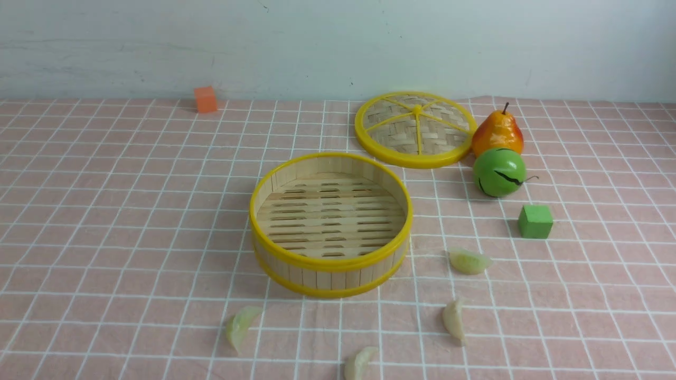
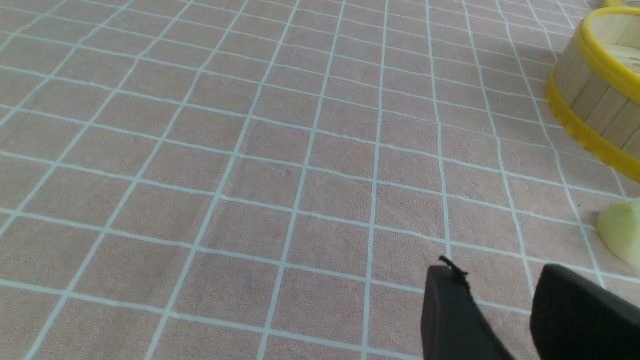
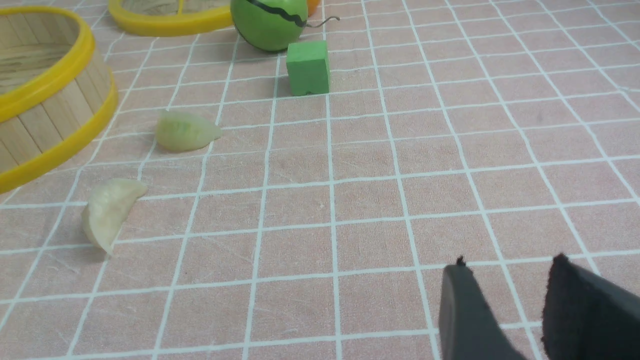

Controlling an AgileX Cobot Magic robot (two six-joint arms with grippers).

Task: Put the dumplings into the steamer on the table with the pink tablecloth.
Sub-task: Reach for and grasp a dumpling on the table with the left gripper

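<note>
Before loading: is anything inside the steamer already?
No. The steamer shows a bare slatted floor; a strip behind its near wall is hidden. Four dumplings lie outside.

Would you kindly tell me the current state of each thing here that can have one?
Steamer: upright, uncovered, empty.
Lid: off, lying on the cloth.
Dumplings: all four on the cloth, outside the steamer.
Pear: standing upright.
Left gripper: open, empty.
Right gripper: open, empty.
</note>
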